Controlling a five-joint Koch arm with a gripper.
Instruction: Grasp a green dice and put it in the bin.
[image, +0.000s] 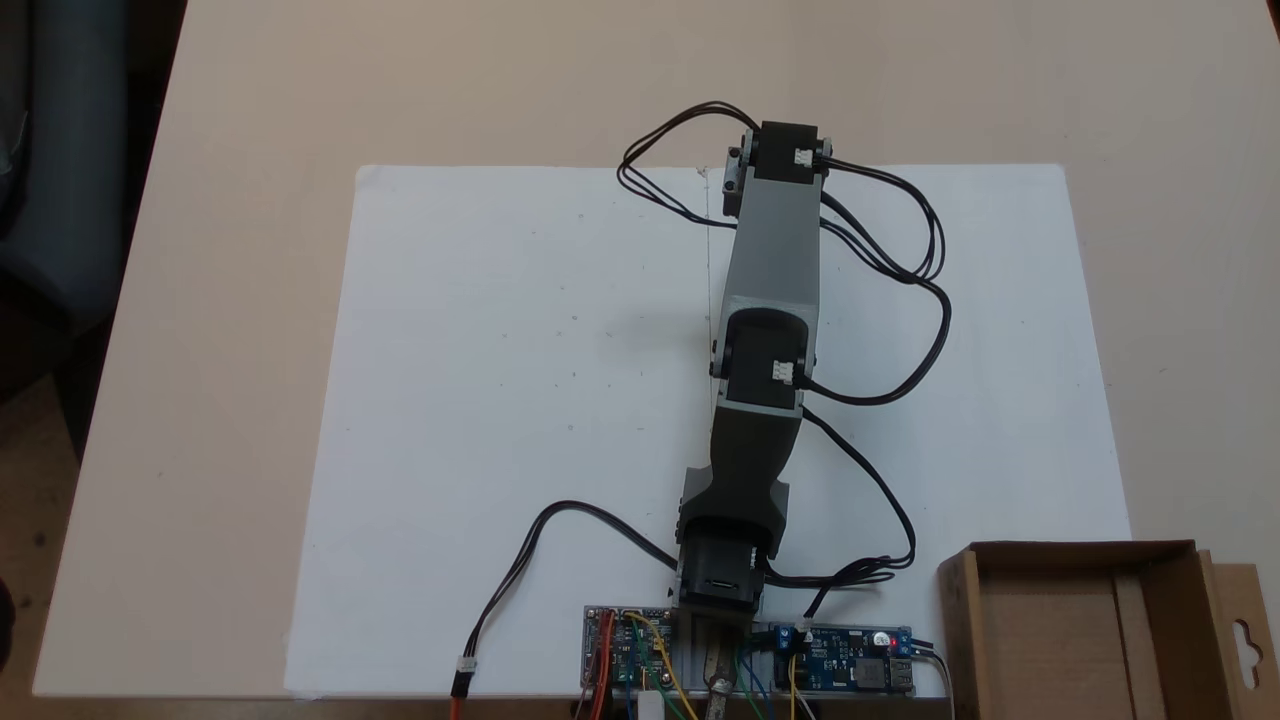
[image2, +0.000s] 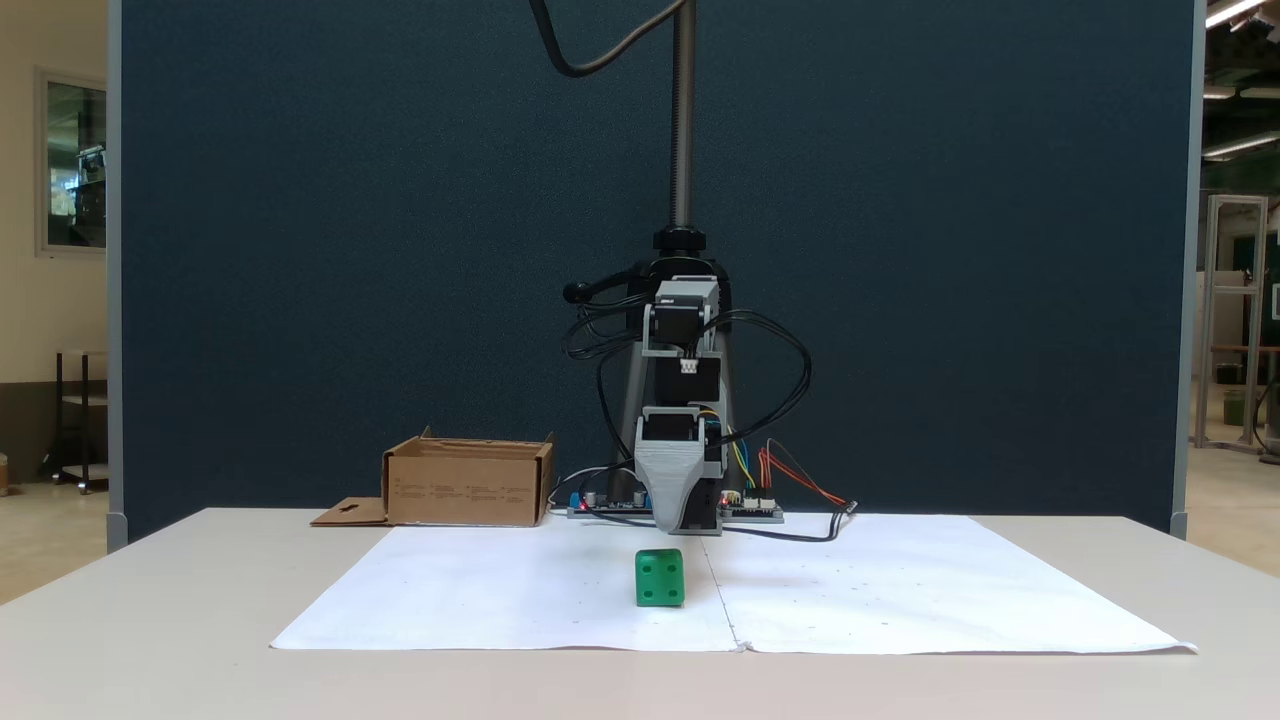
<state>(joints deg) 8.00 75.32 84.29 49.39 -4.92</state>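
The tool (image2: 683, 527) is hanging just behind the green dice (image2: 660, 577), its grip empty; the cardboard bin (image2: 468, 486) is sitting well aside. Descending off-centre could knock the dice away.

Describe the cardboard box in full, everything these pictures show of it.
The bin is a shallow rectangular box of brown corrugated cardboard, open at the top, and nothing can be seen inside it. A flat side flap with a slotted cut-out hole lies spread on the table. Faint printed text marks the wall facing the front camera. It stands upright on a corner of the white paper sheet, near the arm's base and circuit boards, apart from the green dice.
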